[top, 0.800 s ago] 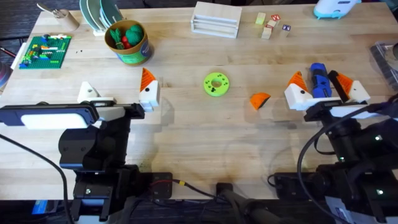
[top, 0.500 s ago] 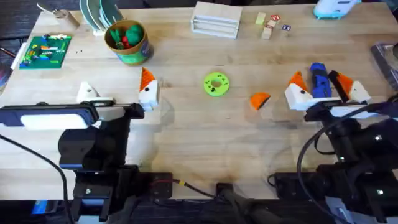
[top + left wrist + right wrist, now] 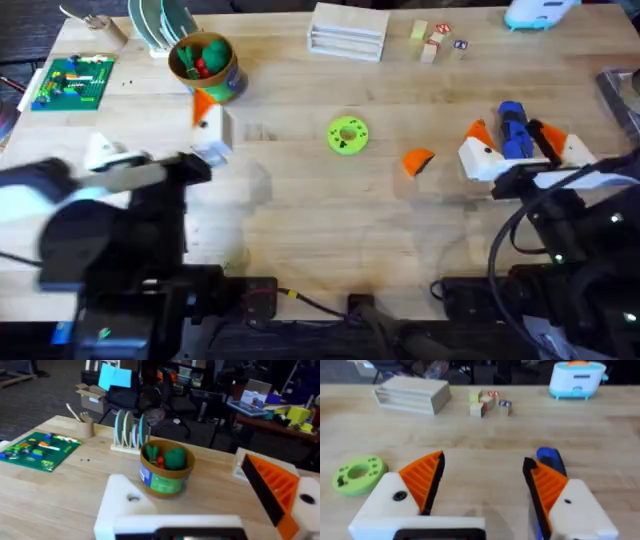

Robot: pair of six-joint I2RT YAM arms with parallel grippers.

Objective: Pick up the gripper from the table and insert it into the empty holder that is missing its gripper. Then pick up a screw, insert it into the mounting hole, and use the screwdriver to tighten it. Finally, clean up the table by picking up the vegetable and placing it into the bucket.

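1. Left gripper (image 3: 155, 145): jaws spread wide and holding nothing; 1 mount carries an orange ribbed finger (image 3: 272, 487), while the empty holder (image 3: 125, 505) is bare white with a dark screw hole; it sits just in front of the bucket (image 3: 205, 68)
2. Right gripper (image 3: 520, 145): jaws open wide, both orange fingers fitted, straddling the screwdriver (image 3: 514, 130) without clear contact on either side
3. Screwdriver: blue handle lying on the table (image 3: 300, 210) with its long axis running away from the arm bases toward the far edge; its tip cannot be made out
4. Loose gripper (image 3: 418, 160): orange wedge lying flat on the table between the green disc (image 3: 347, 135) and the right gripper, apart from both; its narrow end points toward the arm bases, as far as can be told
5. Bucket: green side, yellow rim, upright near the far left of the table, with green and red pieces inside
6. View differences: the left wrist view resolves the holder's screw hole and the bucket's contents; the right wrist view shows the ribbing on both fingers and the blue handle (image 3: 550, 460) beside the right-hand finger; the overhead view gives the wedge's place on the table
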